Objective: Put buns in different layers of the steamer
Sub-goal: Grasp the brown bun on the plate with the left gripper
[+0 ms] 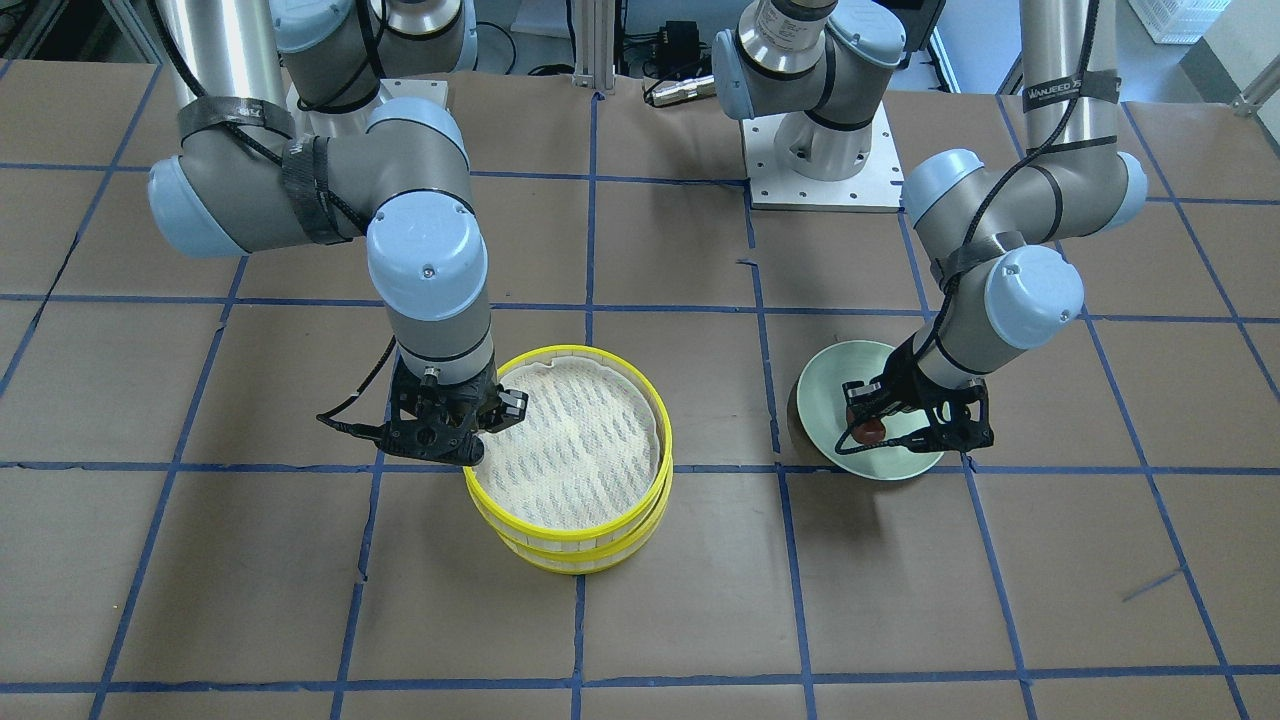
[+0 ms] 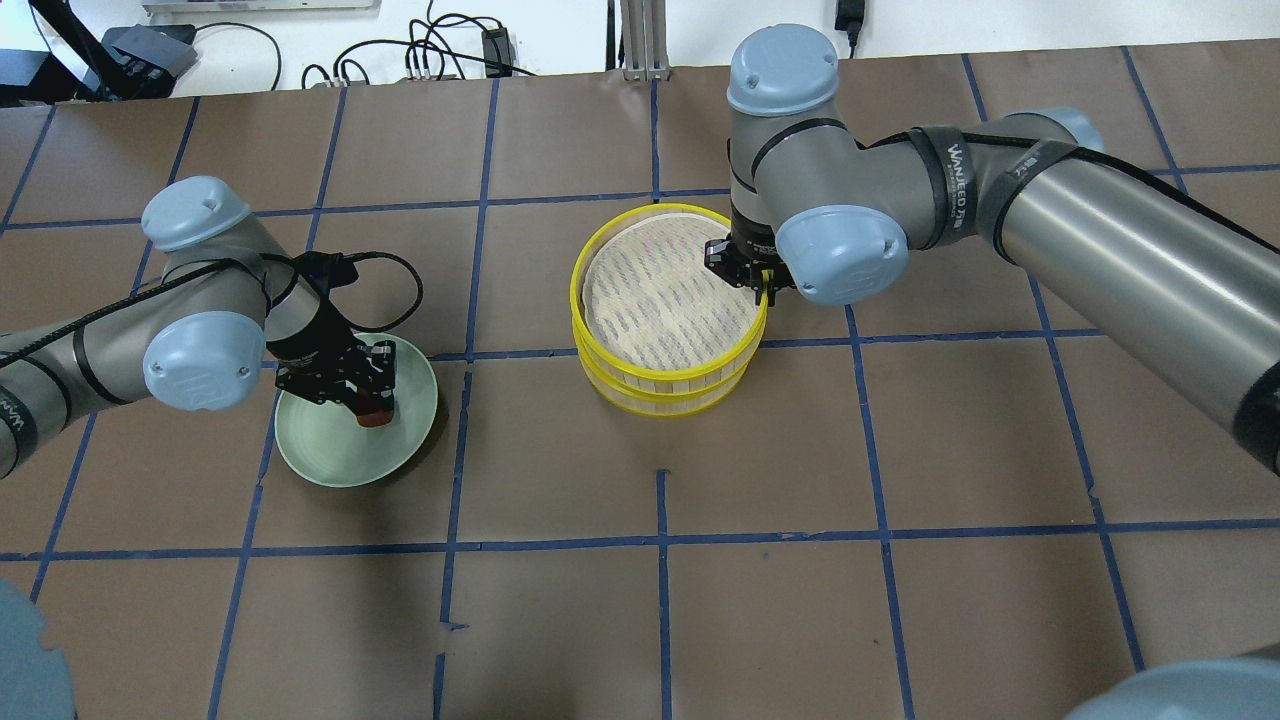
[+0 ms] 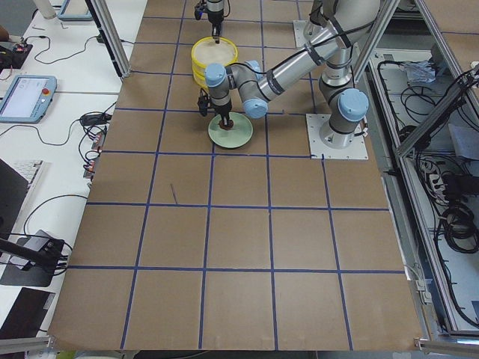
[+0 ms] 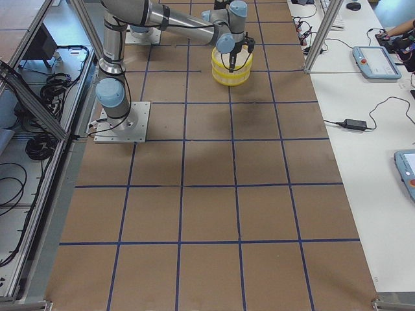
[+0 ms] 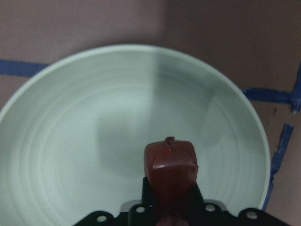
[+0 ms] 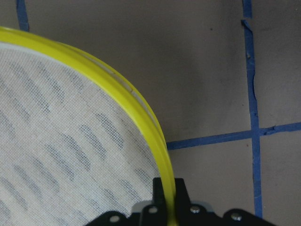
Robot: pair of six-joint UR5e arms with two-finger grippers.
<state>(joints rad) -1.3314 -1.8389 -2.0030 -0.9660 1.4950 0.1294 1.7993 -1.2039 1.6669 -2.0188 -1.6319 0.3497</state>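
**Desk:** Any writing you can read from there?

**Me:** Only on the arms; a black strap (image 2: 955,172) round my right arm carries white letters that I read as "WANJEED"; a matching strap (image 1: 1068,92) on my left arm shows the same word; that makes two labels, and the trays and dish show no lettering I can read.

**Desk:** Give me the count.

**Me:** One steamer (image 2: 662,388), made of two layers stacked; the upper layer (image 2: 576,290) sits squarely on the lower layer (image 1: 600,562), and its white liner (image 2: 655,300) is printed with grey dashes; one pale green plate (image 2: 320,455), well apart from the stack; one reddish-brown bun (image 5: 170,160) that I can see.

**Desk:** And the grippers?

**Me:** My left gripper (image 2: 372,402) is closing on the bun, over the plate's bowl; whether the bun touches the plate I cannot tell; my right gripper (image 6: 167,200) is pinched across the upper layer's yellow rim, one finger inside, one outside.
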